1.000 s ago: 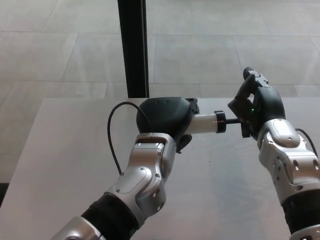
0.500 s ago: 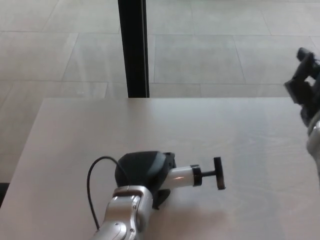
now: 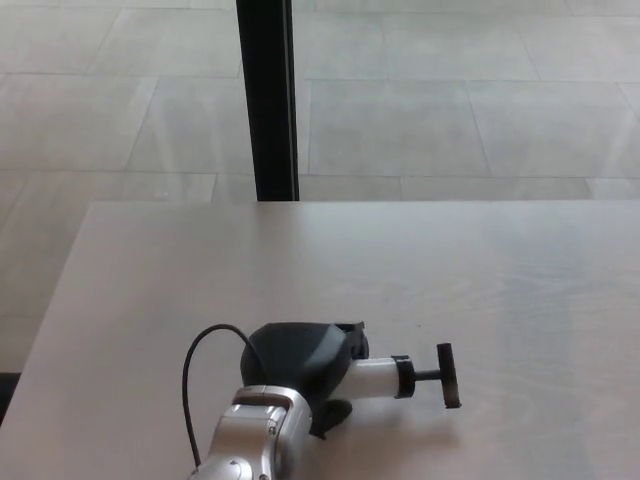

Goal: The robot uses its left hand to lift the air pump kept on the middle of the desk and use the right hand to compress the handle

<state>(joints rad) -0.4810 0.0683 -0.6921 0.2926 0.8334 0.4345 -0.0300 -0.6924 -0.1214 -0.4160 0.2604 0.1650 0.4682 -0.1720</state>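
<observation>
My right hand has gone out of sight. My left hand (image 3: 300, 365) holds the air pump (image 3: 375, 378) low on the desk (image 3: 500, 290), its handle (image 3: 448, 375) pointing to 3 o'clock

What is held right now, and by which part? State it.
The left robot hand is wrapped around the body of the air pump. Its handle sticks out free to the right. The right robot hand is out of view.

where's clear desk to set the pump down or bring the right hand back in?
Bare desk right of the T-handle to the right edge, plus the whole far strip up to the black post. Crowded only near-left: left hand on the air pump, with the hand's cable.
</observation>
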